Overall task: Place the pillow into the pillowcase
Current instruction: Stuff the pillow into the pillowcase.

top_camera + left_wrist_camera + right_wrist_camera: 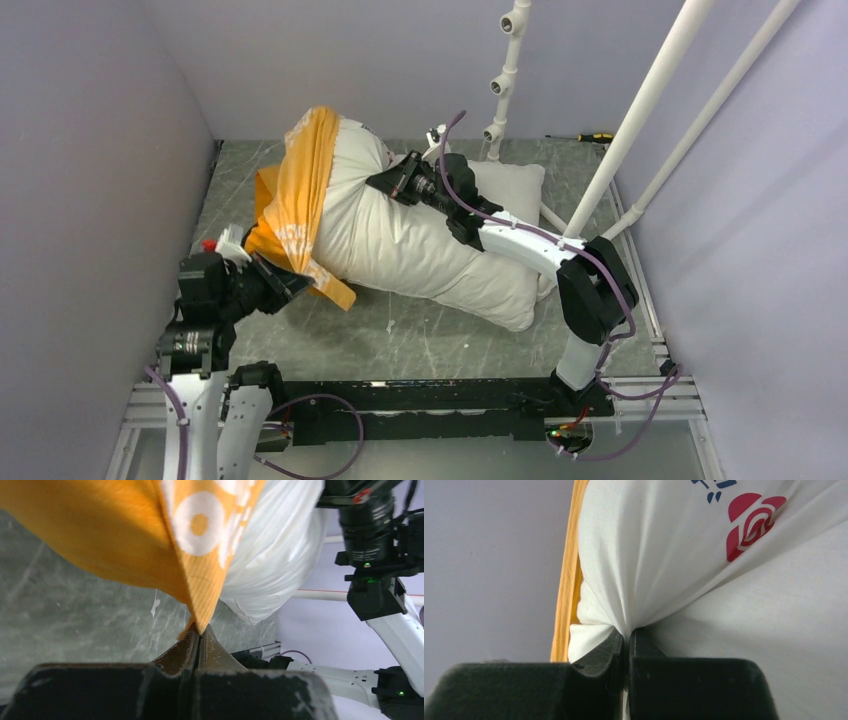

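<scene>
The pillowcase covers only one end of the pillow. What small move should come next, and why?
Probably the left gripper should draw the pillowcase edge it pinches further along the pillow, while the right gripper holds the white fabric steady: most of the pillow lies bare.

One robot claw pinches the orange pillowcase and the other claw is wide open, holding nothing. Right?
Not quite. The left gripper does pinch the pillowcase, but the right gripper is not open: the right wrist view shows it shut on a fold of the white pillow.
</scene>
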`<state>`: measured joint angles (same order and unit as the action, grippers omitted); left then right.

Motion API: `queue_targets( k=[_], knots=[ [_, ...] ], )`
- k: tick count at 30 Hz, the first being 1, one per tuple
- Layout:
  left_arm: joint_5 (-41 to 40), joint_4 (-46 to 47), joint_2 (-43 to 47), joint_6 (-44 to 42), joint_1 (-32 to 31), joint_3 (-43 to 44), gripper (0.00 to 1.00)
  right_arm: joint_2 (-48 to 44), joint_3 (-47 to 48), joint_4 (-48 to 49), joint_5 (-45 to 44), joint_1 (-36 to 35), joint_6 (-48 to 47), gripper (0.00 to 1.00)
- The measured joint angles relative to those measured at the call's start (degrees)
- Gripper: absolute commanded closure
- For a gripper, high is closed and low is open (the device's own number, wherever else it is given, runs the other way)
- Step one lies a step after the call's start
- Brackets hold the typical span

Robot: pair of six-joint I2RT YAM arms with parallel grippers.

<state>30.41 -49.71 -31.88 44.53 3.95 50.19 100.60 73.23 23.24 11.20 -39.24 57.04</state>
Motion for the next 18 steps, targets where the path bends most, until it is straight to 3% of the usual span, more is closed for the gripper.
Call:
queue_targets(
  k=[6, 7, 8, 9, 10, 12, 18],
  knots=[
    [0.1, -2.9, 10.0, 5.7, 0.0, -8.2, 1.0, 0.0, 0.0, -0.1, 2.9, 0.2, 1.8, 1.0],
    [0.2, -3.4, 10.5, 5.7, 0.0, -8.2, 0.9, 0.0, 0.0, -0.1, 3.1, 0.2, 1.9, 1.0],
    [0.2, -3.7, 10.6, 5.6, 0.0, -8.0, 0.62, 0.0, 0.0, -0.1, 3.2, 0.2, 1.9, 1.0],
    [0.2, -4.3, 10.2, 4.9, 0.0, -7.6, 0.41, 0.0, 0.0, -0.1, 3.3, 0.2, 1.9, 1.0],
    [0.1, -5.9, 8.9, 3.7, 0.0, -6.5, 0.3, 0.0, 0.0, -0.1, 3.1, 0.2, 1.9, 1.0],
    [-0.7, -9.7, 5.2, 1.4, -0.1, -2.9, 0.23, 0.0, 0.0, 0.2, 2.3, 0.5, 1.8, 1.0],
    [-6.2, -13.6, -11.2, -7.3, -0.1, 14.2, 0.19, 0.0, -0.4, 1.7, 1.7, 1.7, 1.6, 1.0]
  ],
)
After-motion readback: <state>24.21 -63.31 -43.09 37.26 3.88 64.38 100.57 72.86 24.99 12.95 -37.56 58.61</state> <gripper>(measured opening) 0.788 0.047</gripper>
